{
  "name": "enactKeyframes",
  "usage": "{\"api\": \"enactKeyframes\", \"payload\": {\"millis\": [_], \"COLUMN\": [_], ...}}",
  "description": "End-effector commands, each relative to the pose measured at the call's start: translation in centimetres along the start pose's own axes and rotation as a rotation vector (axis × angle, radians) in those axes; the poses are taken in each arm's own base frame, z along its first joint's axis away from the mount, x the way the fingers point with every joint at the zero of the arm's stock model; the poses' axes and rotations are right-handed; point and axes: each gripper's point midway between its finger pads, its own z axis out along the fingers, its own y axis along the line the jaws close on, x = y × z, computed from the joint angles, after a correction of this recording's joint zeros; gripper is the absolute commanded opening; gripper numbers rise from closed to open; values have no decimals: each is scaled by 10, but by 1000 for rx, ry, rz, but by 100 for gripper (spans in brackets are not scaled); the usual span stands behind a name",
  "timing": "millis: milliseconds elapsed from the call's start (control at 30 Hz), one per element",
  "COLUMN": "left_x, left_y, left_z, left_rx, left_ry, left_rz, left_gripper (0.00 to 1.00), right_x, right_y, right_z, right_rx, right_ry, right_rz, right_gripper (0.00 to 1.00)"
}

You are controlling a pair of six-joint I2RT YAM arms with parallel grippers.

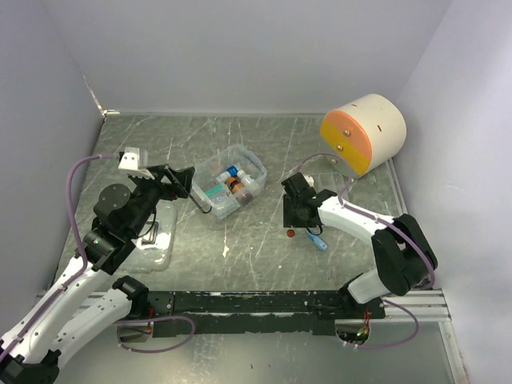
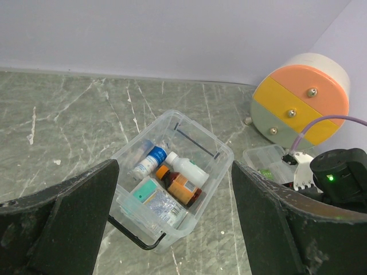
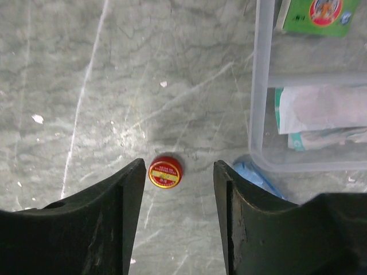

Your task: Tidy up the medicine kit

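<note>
My left gripper has its fingers spread wide and holds nothing. It hangs just left of the medicine kit, which sits lidless around the middle of the counter, a little toward the far edge. Inside the kit lie a blue-labelled white bottle, an amber bottle and a teal packet. My right gripper is also parted and empty, pointing down at the counter right of centre. A small red cap lies between its fingertips in the wrist view, and the clear divided tray is just beside it. A cream cylinder stands in the far right corner.
</note>
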Motion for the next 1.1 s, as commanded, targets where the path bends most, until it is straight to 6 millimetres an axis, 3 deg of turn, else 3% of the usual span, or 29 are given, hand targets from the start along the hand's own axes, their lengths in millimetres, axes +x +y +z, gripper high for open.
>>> {"api": "enactKeyframes", "payload": {"millis": [0, 267, 700, 1067], "left_x": [-14, -15, -17, -18], "left_y": [-6, -5, -4, -3], "left_z": [1, 0, -2, -3], "left_rx": [23, 18, 10, 9], "left_ry": [-37, -39, -49, -52], "left_rz": [-9, -6, -7, -8], "left_gripper": [91, 91, 91, 91], "right_x": [15, 21, 26, 20], "right_y": [3, 17, 11, 11], "right_z": [-6, 3, 7, 15], "right_rx": [-40, -69, -13, 10], "right_ry": [50, 115, 161, 135], "right_rz": [-29, -87, -108, -98], "right_gripper": [51, 49, 34, 33]}}
